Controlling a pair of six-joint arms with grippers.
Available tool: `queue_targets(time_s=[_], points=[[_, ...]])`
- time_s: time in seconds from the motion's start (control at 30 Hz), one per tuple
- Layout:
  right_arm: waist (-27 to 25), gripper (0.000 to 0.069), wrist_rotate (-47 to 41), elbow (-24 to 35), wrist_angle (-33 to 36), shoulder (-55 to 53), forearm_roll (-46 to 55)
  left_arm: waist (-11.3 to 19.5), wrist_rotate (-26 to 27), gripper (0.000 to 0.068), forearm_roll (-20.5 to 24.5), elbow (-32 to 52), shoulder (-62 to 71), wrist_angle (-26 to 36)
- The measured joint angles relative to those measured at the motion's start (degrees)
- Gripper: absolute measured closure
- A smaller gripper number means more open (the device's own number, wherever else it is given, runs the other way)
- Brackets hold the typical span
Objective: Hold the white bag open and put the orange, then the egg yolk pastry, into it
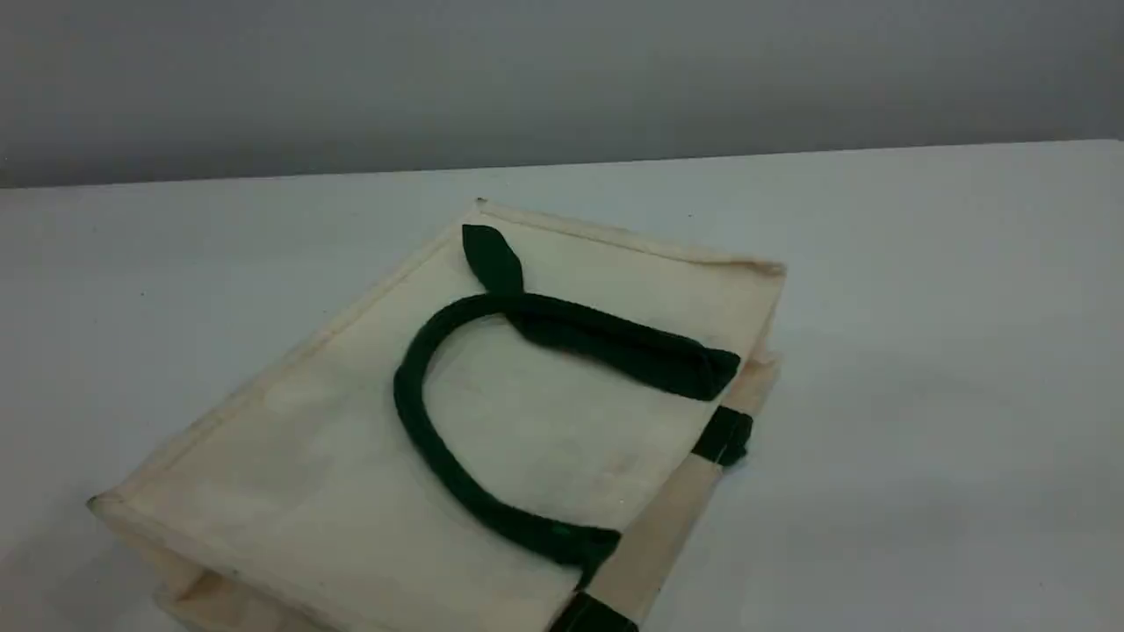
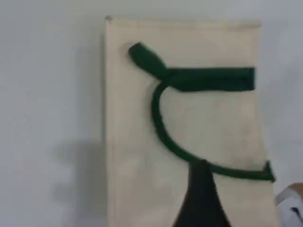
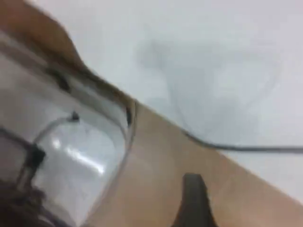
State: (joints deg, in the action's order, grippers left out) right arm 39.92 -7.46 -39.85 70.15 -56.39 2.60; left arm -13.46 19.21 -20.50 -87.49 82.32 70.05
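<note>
Canvas of the white bag (image 1: pixel 544 421) lay flattened on the table (image 1: pixel 922 351), so its inside was hidden. One green handle (image 1: pixel 615 342) curled across its upper face, and its near corner ran off the scene view's lower edge. The left gripper (image 2: pixel 201 198) hung above the bag with only one dark fingertip showing, so I could not tell its spread. The right gripper (image 3: pixel 194 203), jaws wide with nothing seen between them, hovered over a brown surface (image 3: pixel 165 161) beside a clear object (image 3: pixel 94 156) too blurred to identify.
</note>
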Motion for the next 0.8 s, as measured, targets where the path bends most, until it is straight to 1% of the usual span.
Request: queue_targets(time_s=[0.1,0.23,0.4,0.53,0.6,0.67,0.8], points=[[0.0,0.0222,-0.2,0.0,0.1,8.1,-0.5,-1.5,0.0,0.0227,-1.9,0.0,-2.8,0.0],[0.0,0.0222,-0.1,0.0,0.3,20.9,-0.4,-4.0,-0.8,0.0227,-1.6,0.0,-6.8,0.0],[0.0,0.0222,0.1,0.0,0.5,38.2,0.0,-7.8,-5.3,0.0227,-1.9,0.0,-11.5,0.1],[0.0,0.0222,0.5,0.0,0.5,50.5,2.0,-9.9,-8.3,0.0227,-1.2,0.0,-15.1,0.1],[0.0,0.0222,0.5,0.0,0.4,54.1,2.8,-10.2,-9.6,0.0227,-0.1,0.0,-16.7,0.1],[0.1,0.0221,0.5,0.3,0.0,56.2,2.8,-10.2,-10.8,0.0227,0.0,0.6,-18.6,0.0],[0.1,0.0221,0.5,3.9,-0.2,56.5,2.3,-10.2,-10.8,0.0233,-0.1,5.8,-23.8,0.0]])
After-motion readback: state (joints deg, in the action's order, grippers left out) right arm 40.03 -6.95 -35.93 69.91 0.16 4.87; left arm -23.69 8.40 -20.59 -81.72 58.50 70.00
